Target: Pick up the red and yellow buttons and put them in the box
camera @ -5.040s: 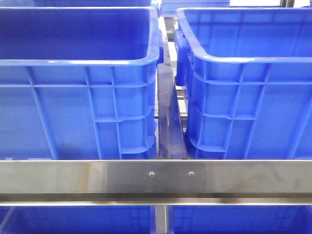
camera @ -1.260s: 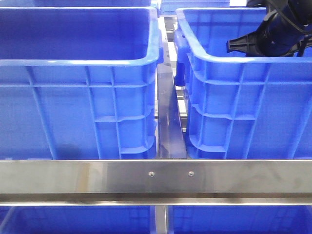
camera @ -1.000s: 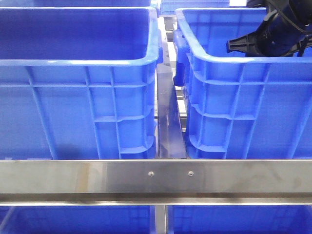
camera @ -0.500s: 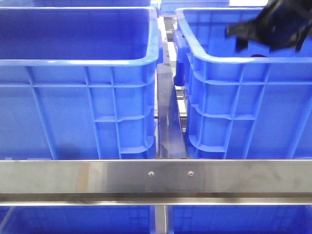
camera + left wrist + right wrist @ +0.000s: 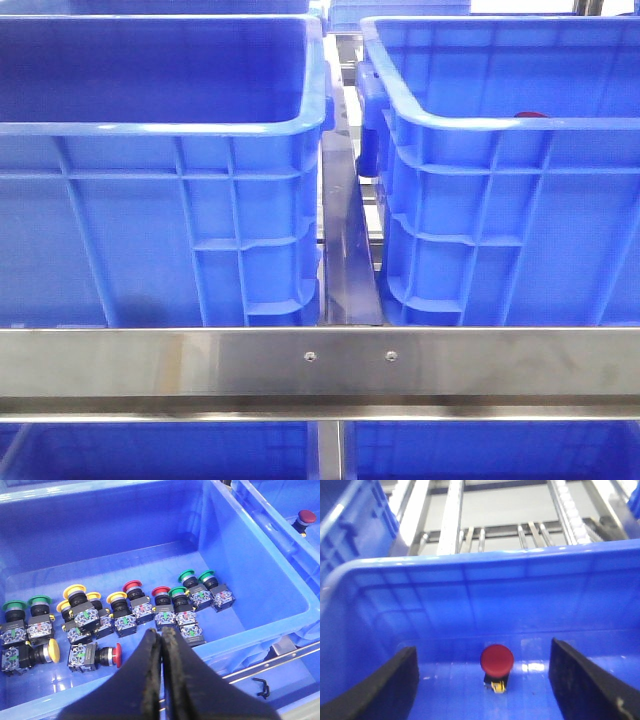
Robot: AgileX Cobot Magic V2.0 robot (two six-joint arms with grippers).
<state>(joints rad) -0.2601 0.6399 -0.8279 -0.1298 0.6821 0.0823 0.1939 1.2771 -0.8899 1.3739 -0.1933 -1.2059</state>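
Observation:
The box (image 5: 480,200) is the right blue crate. One red button (image 5: 496,660) stands on its floor (image 5: 445,680); its top peeks over the rim in the front view (image 5: 530,115) and shows in the left wrist view (image 5: 306,516). My right gripper (image 5: 482,647) is open above that floor, with the button between its fingers and not touched. My left gripper (image 5: 161,632) is shut and empty above the left crate (image 5: 125,530), which holds several red buttons (image 5: 132,586) and yellow buttons (image 5: 75,590). Neither gripper shows in the front view.
Green buttons (image 5: 186,575) lie among the red and yellow ones. A steel rail (image 5: 320,365) crosses in front of both crates, with more blue crates below it. A small hex key (image 5: 260,687) lies by the left crate. Roller rails (image 5: 470,535) run behind the box.
The right arm, seen over the right crate up to half a second ago, has left the front view. A red button top now shows above the crate's near rim.

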